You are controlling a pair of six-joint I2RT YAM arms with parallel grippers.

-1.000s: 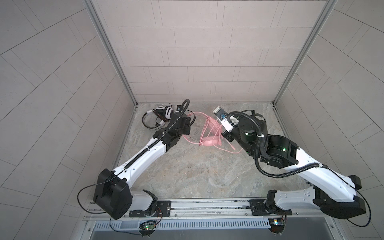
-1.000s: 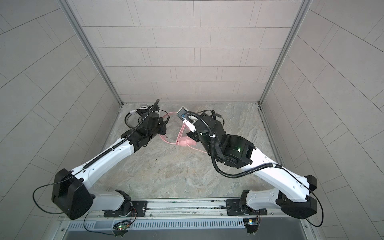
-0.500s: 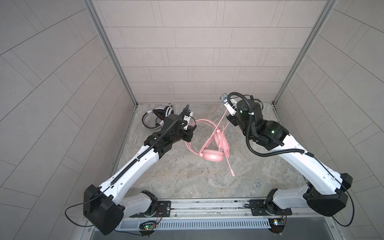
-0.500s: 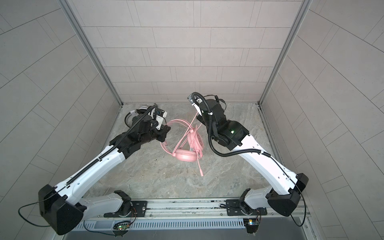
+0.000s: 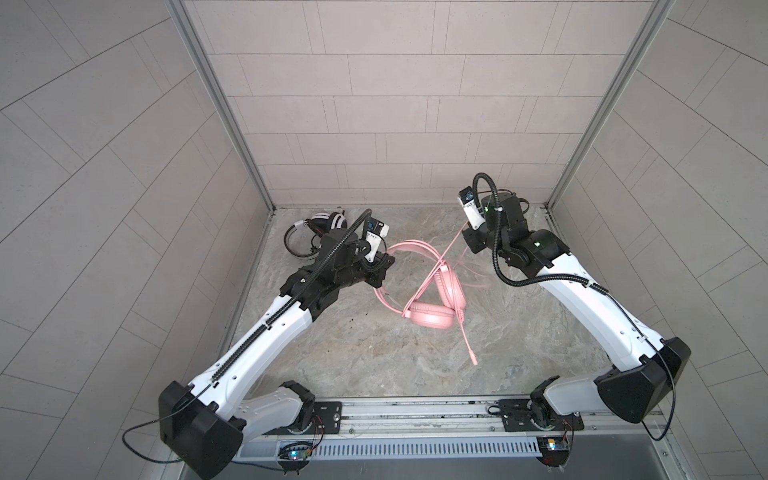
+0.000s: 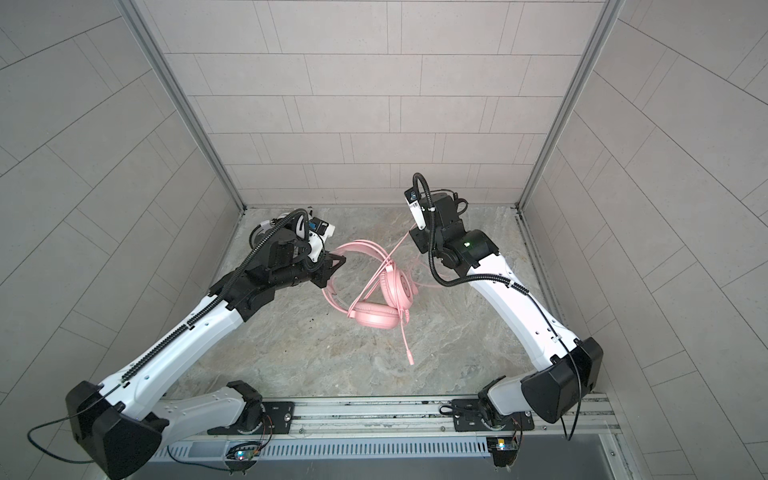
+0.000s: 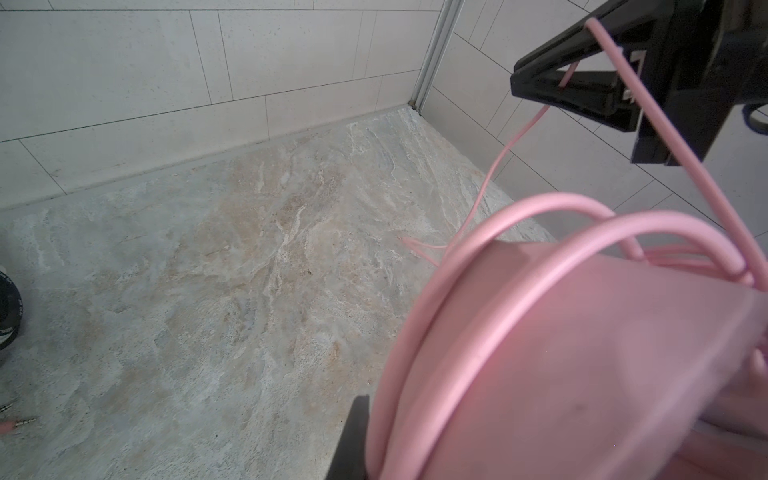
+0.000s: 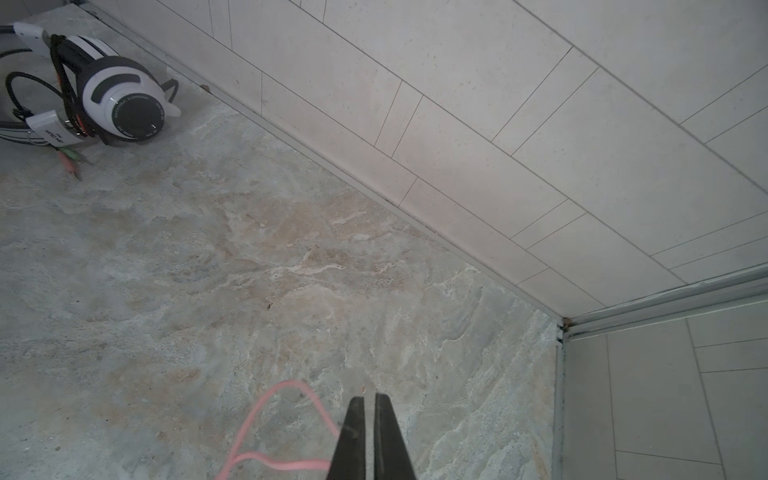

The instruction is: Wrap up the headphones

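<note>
Headset (image 5: 430, 322), pink, well apart from walls (image 5: 374, 166)

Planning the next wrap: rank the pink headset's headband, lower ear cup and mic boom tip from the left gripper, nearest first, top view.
1. Headband, clamped in the left gripper.
2. Lower ear cup, centre.
3. Mic boom tip, frontmost.

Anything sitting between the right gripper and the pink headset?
Nothing visible. Only the pink cable runs from the right gripper to the pink headset; the white headset lies away in the far corner.
</note>
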